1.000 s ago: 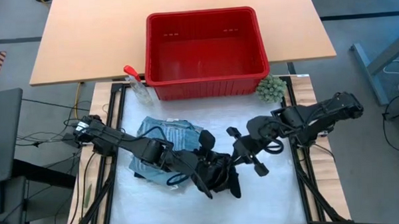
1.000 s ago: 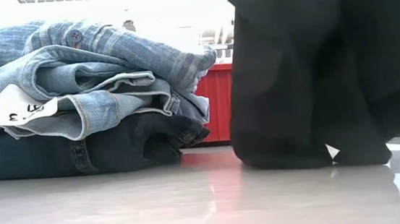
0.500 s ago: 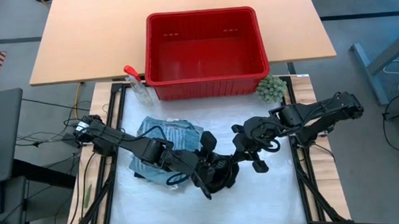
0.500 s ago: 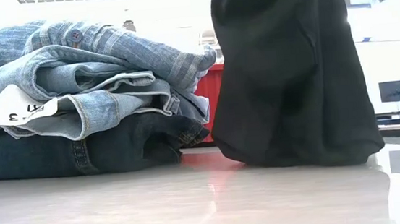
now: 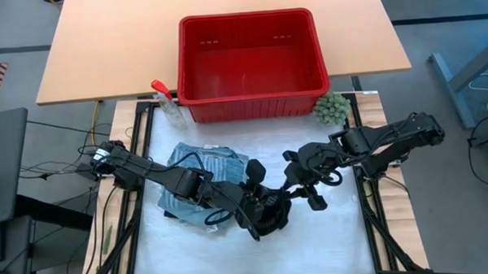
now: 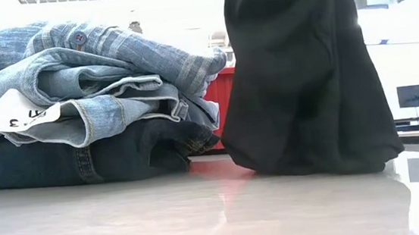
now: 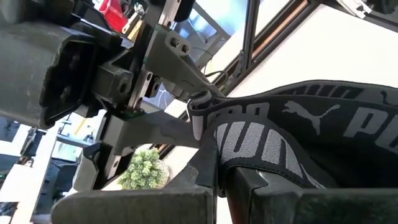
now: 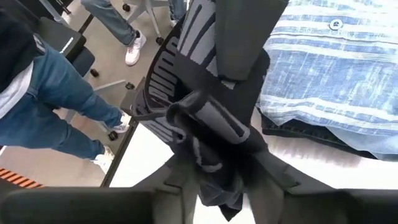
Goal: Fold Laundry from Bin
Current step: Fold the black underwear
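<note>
Holding the small black piece (image 5: 269, 213) by its waistband, my left gripper (image 5: 259, 216) is clamping tight and dangling the cloth so its long axis is hanging straight down to the white mat (image 5: 329, 248). It is hanging just beside the folded stack (image 5: 208, 167) of jeans and striped shirt, on the side toward my right arm. My right gripper (image 5: 298, 184) is sitting right next to the hanging cloth, nearer its free edge than the left; its fingers look parted and perhaps touching the fabric, though I am not sure. The bin (image 5: 248, 23) is sitting well beyond, with nothing showing inside.
</note>
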`<control>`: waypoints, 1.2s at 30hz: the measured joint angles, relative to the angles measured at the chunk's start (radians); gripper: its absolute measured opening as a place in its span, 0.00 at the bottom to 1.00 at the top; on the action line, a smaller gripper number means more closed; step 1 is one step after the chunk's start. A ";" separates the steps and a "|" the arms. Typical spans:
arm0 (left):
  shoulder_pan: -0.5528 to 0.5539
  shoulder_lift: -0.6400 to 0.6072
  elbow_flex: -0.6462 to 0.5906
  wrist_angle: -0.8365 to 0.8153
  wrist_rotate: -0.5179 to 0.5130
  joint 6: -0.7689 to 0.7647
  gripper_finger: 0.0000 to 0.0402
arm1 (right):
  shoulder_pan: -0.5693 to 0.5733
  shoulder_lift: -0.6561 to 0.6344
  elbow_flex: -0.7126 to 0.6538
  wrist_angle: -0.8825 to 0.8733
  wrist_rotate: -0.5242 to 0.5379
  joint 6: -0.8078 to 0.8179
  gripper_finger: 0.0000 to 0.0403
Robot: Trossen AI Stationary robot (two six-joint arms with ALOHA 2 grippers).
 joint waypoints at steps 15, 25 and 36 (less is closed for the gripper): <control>0.007 0.013 0.000 0.023 0.001 -0.034 0.00 | 0.000 0.008 0.000 0.101 0.046 -0.036 0.56; 0.013 0.035 -0.001 0.051 -0.007 -0.009 0.00 | 0.031 0.066 -0.001 0.090 0.046 -0.117 0.40; 0.014 0.035 -0.001 0.066 -0.043 -0.063 0.17 | 0.036 0.051 -0.001 0.064 0.030 -0.075 0.10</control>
